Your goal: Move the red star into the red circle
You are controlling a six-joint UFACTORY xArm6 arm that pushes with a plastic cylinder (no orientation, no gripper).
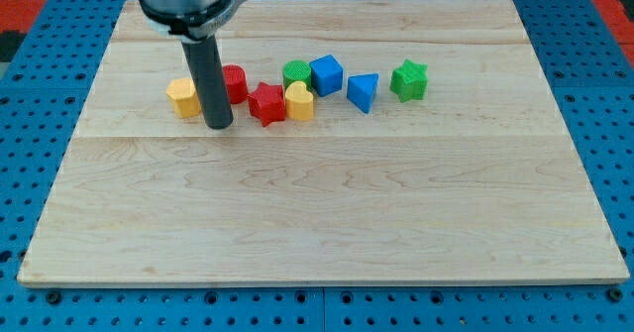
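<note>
The red star (266,104) lies on the wooden board, left of centre in the upper half. The red circle (234,82) is a red cylinder just up and left of it, partly hidden by the rod. My tip (219,125) rests on the board left of the red star and just below the red circle, with a small gap to the star. A yellow heart block (299,101) touches the star's right side.
A yellow block (183,97) sits left of the rod. A green cylinder (295,72), a blue cube (326,74), a blue triangle (363,91) and a green star (408,79) run to the view's right. The wooden board (327,213) ends on a blue pegboard.
</note>
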